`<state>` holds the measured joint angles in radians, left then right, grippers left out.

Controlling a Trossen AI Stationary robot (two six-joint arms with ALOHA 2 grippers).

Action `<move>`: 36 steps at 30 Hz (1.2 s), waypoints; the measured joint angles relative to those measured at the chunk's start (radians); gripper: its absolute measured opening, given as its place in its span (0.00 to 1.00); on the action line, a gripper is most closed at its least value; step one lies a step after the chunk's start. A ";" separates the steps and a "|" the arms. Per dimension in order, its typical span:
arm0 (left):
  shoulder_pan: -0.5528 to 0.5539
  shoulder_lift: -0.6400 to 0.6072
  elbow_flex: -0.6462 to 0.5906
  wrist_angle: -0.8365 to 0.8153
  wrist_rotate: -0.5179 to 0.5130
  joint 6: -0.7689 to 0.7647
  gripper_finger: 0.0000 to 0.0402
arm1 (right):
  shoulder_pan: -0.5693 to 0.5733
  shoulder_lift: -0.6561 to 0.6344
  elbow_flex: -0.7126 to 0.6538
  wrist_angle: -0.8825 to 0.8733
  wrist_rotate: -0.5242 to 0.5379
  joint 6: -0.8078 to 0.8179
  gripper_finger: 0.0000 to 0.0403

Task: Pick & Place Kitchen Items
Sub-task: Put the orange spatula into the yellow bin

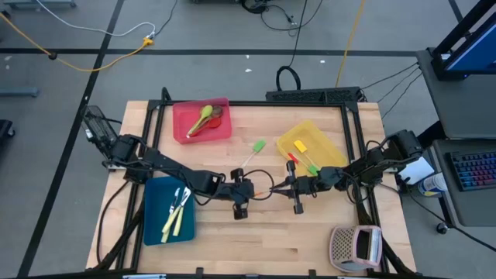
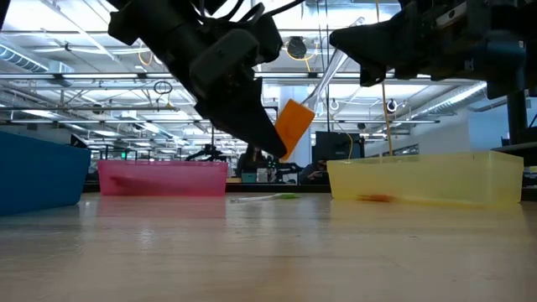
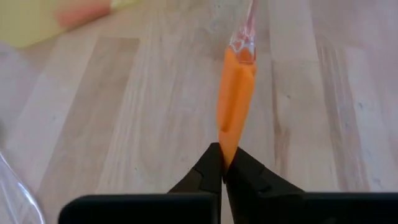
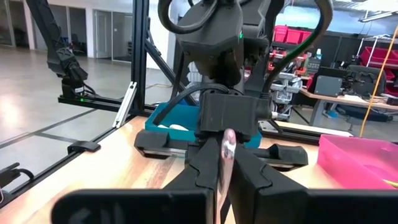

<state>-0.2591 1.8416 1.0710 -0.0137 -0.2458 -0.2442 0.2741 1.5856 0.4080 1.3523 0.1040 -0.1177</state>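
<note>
**One orange spatula, two grippers on it**

At the middle of the high view, the left gripper point(image 1: 249, 188) and right gripper point(image 1: 291, 187) meet tip to tip. The left gripper's fingers point(image 3: 214, 171) are clamped on the orange head of one clear-handled spatula point(image 3: 236, 102); the right gripper's are pinched on its clear handle end. It hangs above the table point(image 1: 310, 240). Three trays: red tray point(image 1: 221, 133) upper left with spoons, yellow tray point(image 1: 329, 147) upper right, blue tray point(image 1: 155, 225) lower left with cream knives. One green spatula point(image 1: 253, 149) lies between red and yellow.
</note>
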 joint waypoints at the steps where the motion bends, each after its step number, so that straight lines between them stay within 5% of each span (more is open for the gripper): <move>1: 0.002 0.000 0.000 0.007 -0.008 0.003 0.02 | 0.000 0.000 0.000 0.002 0.000 0.000 0.02; 18: 0.003 0.003 -0.003 0.123 -0.070 0.052 0.01 | -0.004 -0.003 0.002 -0.010 -0.003 0.000 0.02; 25: 0.003 0.003 -0.003 0.073 -0.026 -0.037 0.01 | -0.005 -0.001 0.002 -0.054 -0.004 -0.056 0.02; 36: 0.003 -0.002 0.003 0.088 -0.021 -0.102 0.23 | -0.002 -0.003 -0.002 -0.103 0.191 -0.154 0.02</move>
<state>-0.2565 1.8393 1.0744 0.0745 -0.2668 -0.3462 0.2720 1.5822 0.4061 1.2496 0.2953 -0.2719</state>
